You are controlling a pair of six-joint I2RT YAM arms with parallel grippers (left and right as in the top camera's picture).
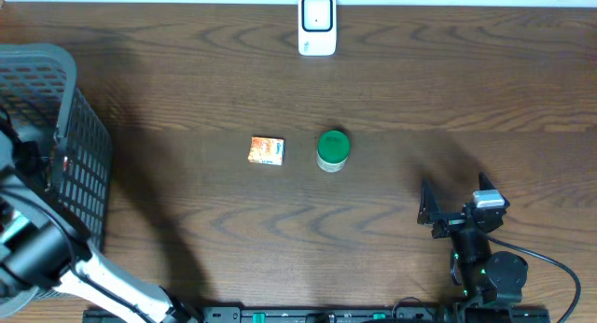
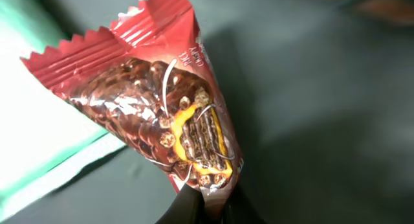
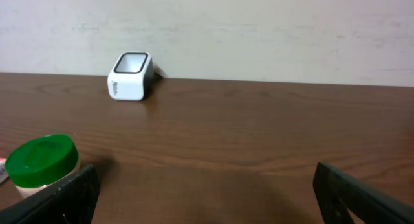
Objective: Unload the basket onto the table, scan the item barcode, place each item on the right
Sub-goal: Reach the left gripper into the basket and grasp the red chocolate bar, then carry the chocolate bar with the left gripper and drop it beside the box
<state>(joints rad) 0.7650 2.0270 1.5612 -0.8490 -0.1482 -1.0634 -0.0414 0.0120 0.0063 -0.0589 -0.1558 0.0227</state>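
The left gripper (image 2: 208,210) is hiding inside the grey basket (image 1: 84,146) in the overhead view, so only its arm is showing there. The left wrist view is showing what the overhead cannot. This gripper is pinching the bottom edge of a red snack packet (image 2: 162,101), with its jaws squeezed tight on it. The packet is shiny, and its small writing is too blurry to read. Something pale green and white (image 2: 39,140) is lying beside it, cut off at the edge and hard to make out.

The right gripper (image 1: 453,202) is hovering above the front right of the tabletop (image 1: 187,71), spread wide and holding nothing. In its own view only its two finger ends are peeking in at the bottom corners.

The white scanner (image 1: 317,24) is standing at the far edge, well apart from the basket. A small orange box (image 1: 267,151) and a jar with a green lid (image 1: 333,149) are sitting just beside each other in the middle. In the right wrist view, one finger is covering the jar's bottom.
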